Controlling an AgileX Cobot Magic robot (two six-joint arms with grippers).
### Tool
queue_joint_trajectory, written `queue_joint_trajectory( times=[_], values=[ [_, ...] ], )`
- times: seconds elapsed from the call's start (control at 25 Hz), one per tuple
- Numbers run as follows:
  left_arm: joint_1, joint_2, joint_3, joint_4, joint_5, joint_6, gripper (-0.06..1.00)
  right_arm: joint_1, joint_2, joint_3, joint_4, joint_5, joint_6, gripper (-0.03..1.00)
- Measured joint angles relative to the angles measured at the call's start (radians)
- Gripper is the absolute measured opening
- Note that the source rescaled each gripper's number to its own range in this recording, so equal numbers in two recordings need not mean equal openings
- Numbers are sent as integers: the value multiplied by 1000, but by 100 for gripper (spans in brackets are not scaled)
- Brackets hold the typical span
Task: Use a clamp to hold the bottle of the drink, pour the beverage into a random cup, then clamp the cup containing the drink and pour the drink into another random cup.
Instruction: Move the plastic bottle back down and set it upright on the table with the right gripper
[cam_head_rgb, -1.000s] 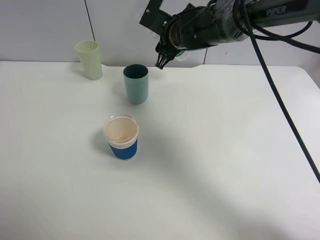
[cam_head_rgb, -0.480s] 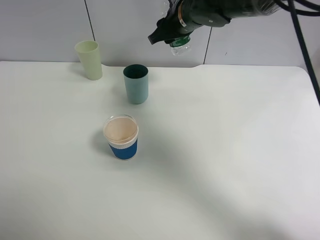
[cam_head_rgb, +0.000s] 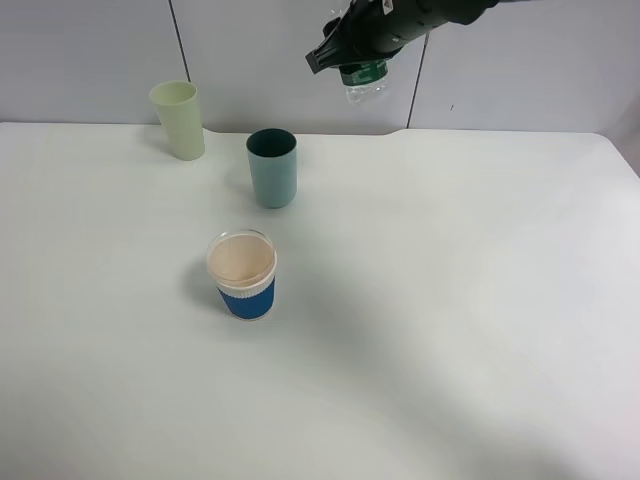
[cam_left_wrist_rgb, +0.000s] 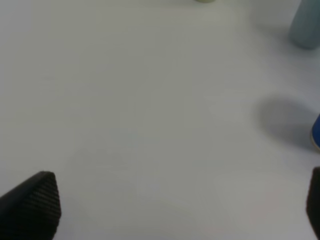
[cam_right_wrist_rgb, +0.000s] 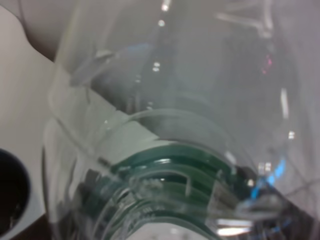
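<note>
High at the back of the table, my right gripper (cam_head_rgb: 352, 52) is shut on the clear bottle (cam_head_rgb: 363, 80), whose green label and rounded end show below the fingers. It hangs above and to the right of the teal-blue cup (cam_head_rgb: 272, 167), not over it. In the right wrist view the bottle (cam_right_wrist_rgb: 165, 150) fills the frame, with the cup's dark inside (cam_right_wrist_rgb: 10, 187) at the edge. No beverage can be made out in either. The blue-sleeved cup (cam_head_rgb: 242, 274) stands nearer the front. My left gripper (cam_left_wrist_rgb: 172, 205) is open over bare table.
A pale yellow-green tumbler (cam_head_rgb: 178, 120) stands at the back left, near the wall. The white table (cam_head_rgb: 450, 300) ends at a wall behind the cups. In the left wrist view the teal cup's base (cam_left_wrist_rgb: 305, 27) and the blue-sleeved cup's edge (cam_left_wrist_rgb: 316, 132) show at the side.
The right arm has risen and drawn back to the right, away from the teal cup's rim, swinging the bottle round so its end hangs down. The cups and the left gripper have stayed put.
</note>
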Motion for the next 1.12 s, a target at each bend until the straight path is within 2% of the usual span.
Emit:
queue_joint_trajectory(
  times=[0.16, 0.48, 0.6, 0.68, 0.8, 1.0, 1.12],
  values=[
    [0, 0, 0, -1, 0, 0, 100, -8, -86, 187, 103, -217, -147, 2],
    [0, 0, 0, -2, 0, 0, 100, -40, -195, 608, 383, -774, -458, 2],
    [0, 0, 0, -2, 0, 0, 100, -57, -196, 718, 441, -910, -519, 2],
    [0, 0, 0, -2, 0, 0, 100, -80, -196, 778, 452, -964, -525, 2],
    [0, 0, 0, -2, 0, 0, 100, -117, -196, 832, 459, -991, -514, 2],
    [0, 0, 0, -2, 0, 0, 100, -179, -193, 847, 462, -999, -418, 2],
    [0, 0, 0, -2, 0, 0, 100, -210, -155, 847, 465, -1052, -380, 2]
  ],
)
